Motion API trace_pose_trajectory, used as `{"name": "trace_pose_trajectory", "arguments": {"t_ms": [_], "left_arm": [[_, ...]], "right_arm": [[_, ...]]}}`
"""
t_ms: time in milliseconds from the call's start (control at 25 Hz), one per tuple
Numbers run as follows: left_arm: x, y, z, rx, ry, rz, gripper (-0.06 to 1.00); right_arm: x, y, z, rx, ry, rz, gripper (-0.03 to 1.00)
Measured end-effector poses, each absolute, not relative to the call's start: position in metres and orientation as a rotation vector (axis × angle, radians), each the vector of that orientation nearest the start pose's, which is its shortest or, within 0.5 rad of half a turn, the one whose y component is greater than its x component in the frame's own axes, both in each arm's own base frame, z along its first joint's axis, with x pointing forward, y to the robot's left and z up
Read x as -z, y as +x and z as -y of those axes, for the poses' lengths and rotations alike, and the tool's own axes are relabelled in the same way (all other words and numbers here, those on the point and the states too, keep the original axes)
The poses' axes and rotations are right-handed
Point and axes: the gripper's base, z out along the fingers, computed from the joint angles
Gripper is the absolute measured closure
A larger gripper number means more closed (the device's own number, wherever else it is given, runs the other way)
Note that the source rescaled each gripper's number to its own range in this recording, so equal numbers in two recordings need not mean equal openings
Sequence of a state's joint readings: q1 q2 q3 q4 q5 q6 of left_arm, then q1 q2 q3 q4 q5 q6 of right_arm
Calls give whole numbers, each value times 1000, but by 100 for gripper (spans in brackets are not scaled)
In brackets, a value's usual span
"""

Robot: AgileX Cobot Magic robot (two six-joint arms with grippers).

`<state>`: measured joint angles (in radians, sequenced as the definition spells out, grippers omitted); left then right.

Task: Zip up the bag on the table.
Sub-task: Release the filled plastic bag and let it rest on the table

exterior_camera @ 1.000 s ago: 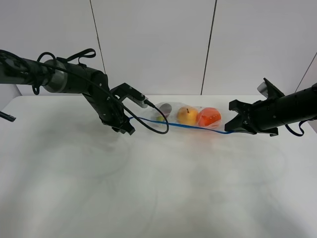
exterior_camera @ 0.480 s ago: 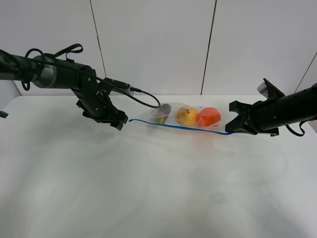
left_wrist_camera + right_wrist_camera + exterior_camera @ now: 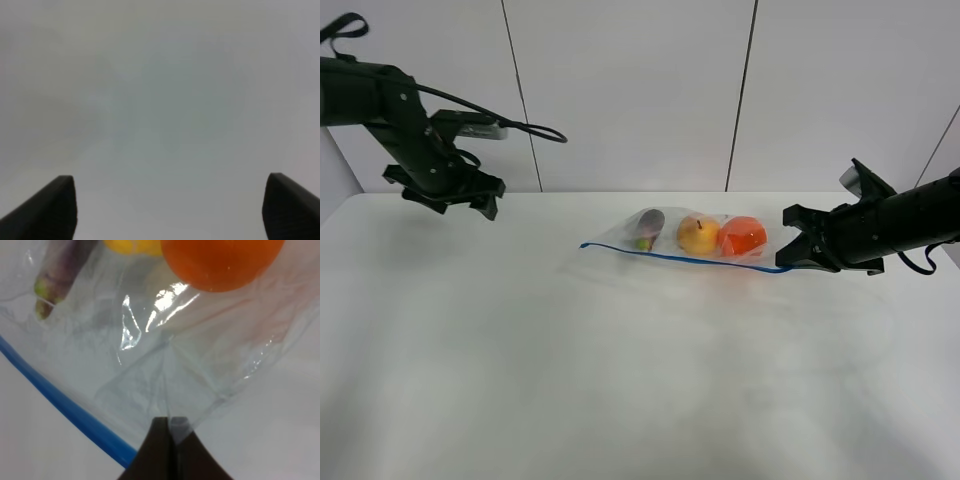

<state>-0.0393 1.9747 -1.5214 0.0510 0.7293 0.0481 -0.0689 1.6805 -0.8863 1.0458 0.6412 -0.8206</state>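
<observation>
The clear bag [image 3: 692, 240] lies on the white table [image 3: 620, 370] at the back middle. It holds a toy eggplant [image 3: 649, 226], a yellow pear [image 3: 698, 234] and an orange [image 3: 742, 235], with a blue zipper strip [image 3: 680, 257] along its front edge. My right gripper [image 3: 792, 255] is shut on the bag's right corner; the right wrist view shows the pinched plastic [image 3: 170, 422], the orange [image 3: 220, 260] and the strip [image 3: 65, 407]. My left gripper [image 3: 455, 203] is open and empty, far left of the bag near the back edge; its fingertips [image 3: 50, 210] frame bare table.
A white panelled wall [image 3: 640, 90] stands behind the table. The left arm's black cable [image 3: 520, 127] loops in the air at the back left.
My left gripper has let go of the bag's left end and swung away to the far back left. The bag and the right gripper have stayed put.
</observation>
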Motion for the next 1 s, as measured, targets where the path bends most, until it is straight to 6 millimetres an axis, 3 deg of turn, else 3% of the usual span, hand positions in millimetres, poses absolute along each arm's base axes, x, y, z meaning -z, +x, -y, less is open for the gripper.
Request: {"name": "trace_pose_trajectory", "arguments": {"t_ms": [200, 360, 720, 1000], "left_arm": [[-239, 419, -38, -108, -7, -2660, -6], [-246, 411, -60, -127, -69, -2673, -6], [-253, 405, -60, -139, -18, -2703, -6], [-303, 372, -56, -159, -9, -2565, -6]], "right_arm": [[-185, 314, -26, -731, 64, -2566, 97], [-185, 315, -25, -728, 65, -2565, 97], [-185, 314, -25, -725, 68, -2572, 97], [-185, 314, -25, -725, 73, -2574, 97]]}}
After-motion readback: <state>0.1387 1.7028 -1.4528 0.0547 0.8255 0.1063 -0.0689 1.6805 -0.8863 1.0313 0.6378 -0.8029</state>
